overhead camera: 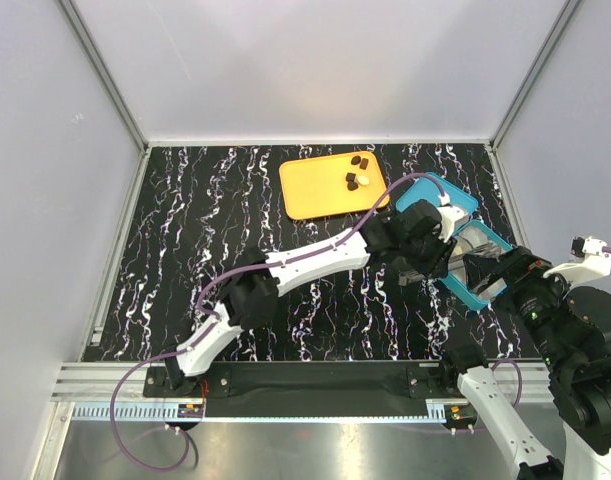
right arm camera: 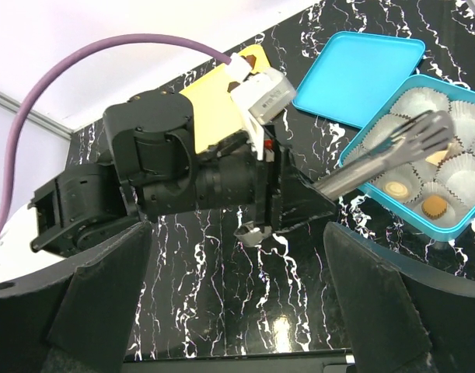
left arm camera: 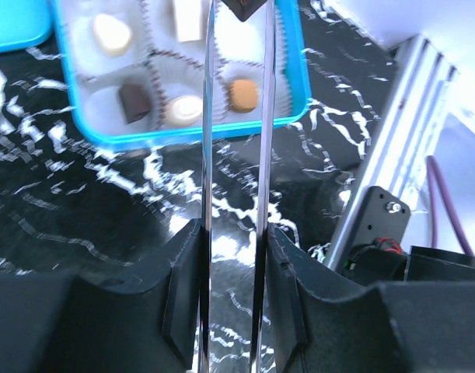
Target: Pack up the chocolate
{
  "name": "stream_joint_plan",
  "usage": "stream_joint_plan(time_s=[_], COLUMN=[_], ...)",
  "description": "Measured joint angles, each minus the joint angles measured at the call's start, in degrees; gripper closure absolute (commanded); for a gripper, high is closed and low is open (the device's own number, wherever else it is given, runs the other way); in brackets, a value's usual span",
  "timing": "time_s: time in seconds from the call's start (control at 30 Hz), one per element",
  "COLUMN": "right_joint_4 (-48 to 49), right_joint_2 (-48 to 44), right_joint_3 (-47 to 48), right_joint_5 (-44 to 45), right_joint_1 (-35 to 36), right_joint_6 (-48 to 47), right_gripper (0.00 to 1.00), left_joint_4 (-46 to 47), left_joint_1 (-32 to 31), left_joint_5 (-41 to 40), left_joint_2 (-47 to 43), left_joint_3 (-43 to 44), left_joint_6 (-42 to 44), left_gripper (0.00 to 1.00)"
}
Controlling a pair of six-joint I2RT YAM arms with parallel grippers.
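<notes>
On my feed, the black, white-veined table [overhead camera: 205,250] carries a flat orange tray [overhead camera: 315,190] towards its far side. Just right of the tray lies a teal lid [right arm camera: 361,74]. Beside the lid sits the open teal box [left arm camera: 183,134], lined with white fluted paper cups [right arm camera: 466,183]. An aluminium rail [overhead camera: 315,408] runs along the near edge.

- Tongs [right arm camera: 392,151]: polished, mirror-bright metal.
- Table [overhead camera: 205,230]: glossy black, white-veined marble look.
- Teal box [left arm camera: 183,137]: smooth finish.
- Cups [right arm camera: 462,175]: white pleated paper.
- Chocolate [left arm camera: 134,101]: smooth, faint sheen.
- Orange tray [overhead camera: 320,195]: matt.
</notes>
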Motion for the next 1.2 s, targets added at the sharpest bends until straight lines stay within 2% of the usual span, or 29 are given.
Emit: stream_joint_plan(time_s=[0.5,1.2], right_joint_4=[0.02,0.02], right_joint_2=[0.0,0.0], right_joint_3=[0.0,0.0], right_joint_5=[-0.85,-0.83], right_joint_1=[0.0,0.0], right_joint_6=[0.0,-0.02], right_gripper=[0.01,0.0], left_joint_4=[3.82,5.22], left_joint_1=[-1.2,-1.31], left_joint_5=[2.49,2.8], left_joint_2=[6.25,8.24], left_joint_3=[3.17,3.26], left_joint_6=[-0.02,-0.02], left_gripper=[0.62,0.56])
